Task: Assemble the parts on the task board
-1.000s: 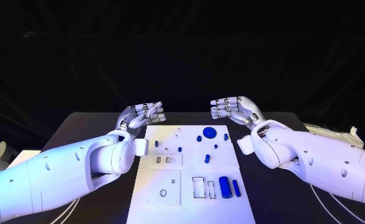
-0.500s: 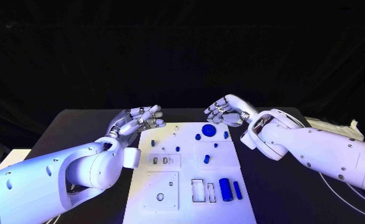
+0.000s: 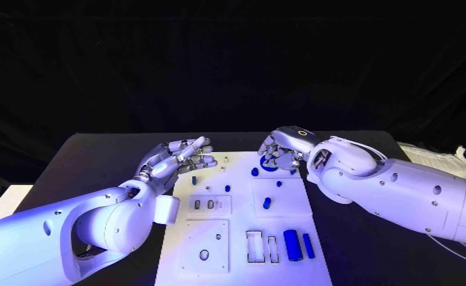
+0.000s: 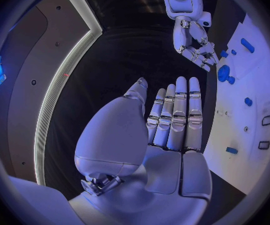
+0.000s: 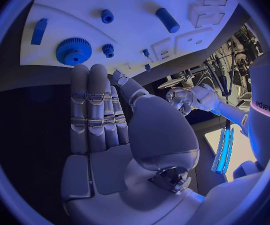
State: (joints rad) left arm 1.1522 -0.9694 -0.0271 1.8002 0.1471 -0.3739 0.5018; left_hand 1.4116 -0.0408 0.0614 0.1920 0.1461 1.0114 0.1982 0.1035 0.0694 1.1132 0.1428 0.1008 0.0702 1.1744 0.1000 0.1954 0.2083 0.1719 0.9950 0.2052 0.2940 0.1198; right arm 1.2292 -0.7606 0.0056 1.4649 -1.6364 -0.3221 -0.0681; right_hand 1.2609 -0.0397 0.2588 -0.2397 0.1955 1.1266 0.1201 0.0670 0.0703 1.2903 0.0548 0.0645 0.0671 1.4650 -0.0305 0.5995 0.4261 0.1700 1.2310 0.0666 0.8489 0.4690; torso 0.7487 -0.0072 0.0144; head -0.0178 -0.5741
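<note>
The white task board (image 3: 254,222) lies mid-tabletop (image 3: 87,155), blue parts (image 3: 291,242) on it. The right hand (image 3: 279,151) is poised above the blue gear (image 5: 73,50), fingers extended, empty. The left hand (image 3: 182,155) is held open, empty, at the board's far left corner.

Each arm is clad in smooth, rounded white shells joined at dark seams, with small dark screw recesses dotting the forearm covers. A boxy white housing sits at each wrist. The left hand (image 3: 180,154) and right hand (image 3: 281,151) are silver, with segmented metallic fingers (image 4: 174,116) carrying pale pads and a broad, smooth palm cover. A ring-shaped fitting tops the right wrist. Thin pale cables run beside the right forearm. Dark lettering marks one white cover in the right wrist view.
</note>
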